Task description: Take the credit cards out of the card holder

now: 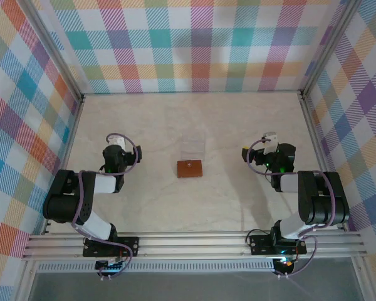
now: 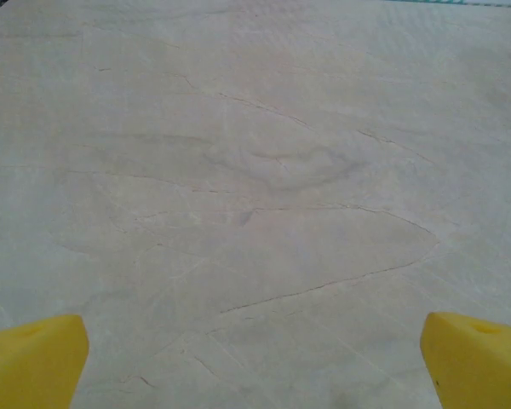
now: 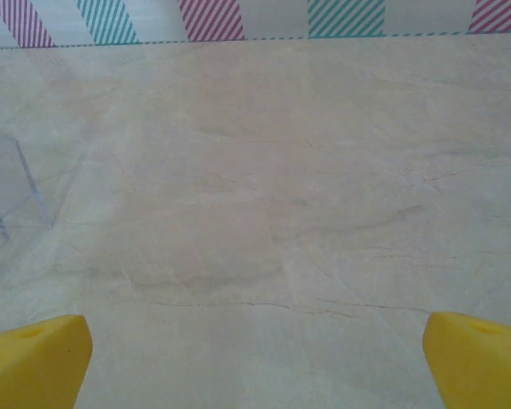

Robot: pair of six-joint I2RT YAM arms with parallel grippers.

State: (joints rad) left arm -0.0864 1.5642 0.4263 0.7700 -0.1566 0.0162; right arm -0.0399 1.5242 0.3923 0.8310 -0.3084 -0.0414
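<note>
While nothing is gripped, the left gripper (image 2: 255, 362) is held with its yellow fingers (image 2: 32, 358) spread wide above the bare table (image 1: 238, 125), probably so that the middle is kept free. Between the arms, the card holder (image 1: 190, 168) is laid flat and folded shut, apart from both grippers. The credit cards are judged to be inside it. Just behind it a clear box (image 1: 192, 147) is set, perhaps to receive them. The right gripper (image 3: 255, 362) is likewise held wide apart, well to the holder's right.

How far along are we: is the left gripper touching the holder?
Apart. The top view shows a wide strip of bare table between the left gripper and the holder.
</note>
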